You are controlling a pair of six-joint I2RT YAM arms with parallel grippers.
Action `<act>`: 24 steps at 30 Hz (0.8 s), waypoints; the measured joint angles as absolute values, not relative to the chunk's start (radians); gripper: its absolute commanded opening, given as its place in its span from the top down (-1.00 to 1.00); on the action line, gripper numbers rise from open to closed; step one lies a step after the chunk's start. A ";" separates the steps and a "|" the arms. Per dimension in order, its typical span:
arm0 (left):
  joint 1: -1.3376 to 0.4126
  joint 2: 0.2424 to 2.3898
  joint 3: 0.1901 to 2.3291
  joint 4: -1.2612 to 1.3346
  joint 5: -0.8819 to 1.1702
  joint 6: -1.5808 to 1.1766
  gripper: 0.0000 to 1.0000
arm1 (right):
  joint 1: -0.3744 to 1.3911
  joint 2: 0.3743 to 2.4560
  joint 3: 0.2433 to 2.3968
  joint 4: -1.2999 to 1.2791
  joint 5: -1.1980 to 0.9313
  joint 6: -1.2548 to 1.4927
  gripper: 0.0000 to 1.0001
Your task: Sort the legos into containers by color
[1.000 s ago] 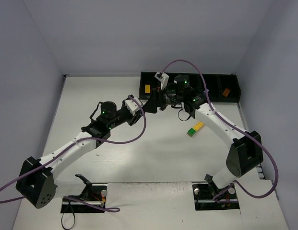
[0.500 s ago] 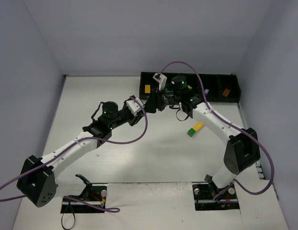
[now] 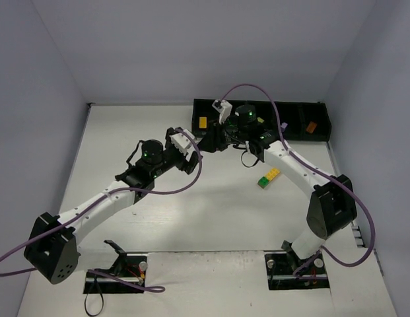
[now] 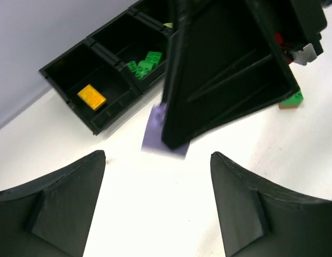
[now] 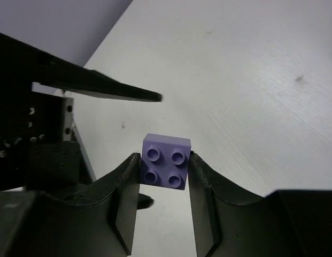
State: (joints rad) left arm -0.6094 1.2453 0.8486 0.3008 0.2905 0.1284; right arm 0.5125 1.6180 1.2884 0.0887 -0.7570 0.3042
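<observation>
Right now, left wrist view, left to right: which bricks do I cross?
Yellow rectangular plastic brick in the end compartment of the black plastic tray → cluster of bright green studded bricks in the next compartment → green-and-brownish brick stack. Lavender plastic brick overlaps the green cluster, so left unplaced.

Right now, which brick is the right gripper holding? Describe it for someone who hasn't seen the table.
Find the black tray along the far edge of the table; the right gripper is just in front of its left end. Pinched between its fingers is a lavender brick, square with four studs, unlike the yellow brick and green bricks lying in the tray.
</observation>
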 measured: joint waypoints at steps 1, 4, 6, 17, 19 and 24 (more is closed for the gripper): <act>-0.609 1.243 0.848 0.302 0.270 0.110 -0.47 | 0.506 1.618 1.288 0.087 -0.731 0.297 1.00; -0.609 1.228 0.844 0.286 0.198 0.036 -0.47 | 0.466 1.618 1.288 0.085 -0.641 0.279 1.00; -0.609 1.206 0.836 0.265 0.147 -0.013 -0.47 | 0.410 1.618 1.288 0.085 -0.576 0.272 1.00; -0.608 0.993 0.683 0.100 0.005 -0.219 -0.47 | 0.025 1.668 1.331 0.084 -0.133 0.233 1.00; -0.608 0.976 0.670 0.074 -0.006 -0.239 -0.47 | -0.028 1.728 1.379 0.088 -0.101 0.231 1.00; -0.608 0.980 0.669 0.048 -0.028 -0.255 -0.47 | -0.111 1.901 1.490 0.090 -0.061 0.221 0.97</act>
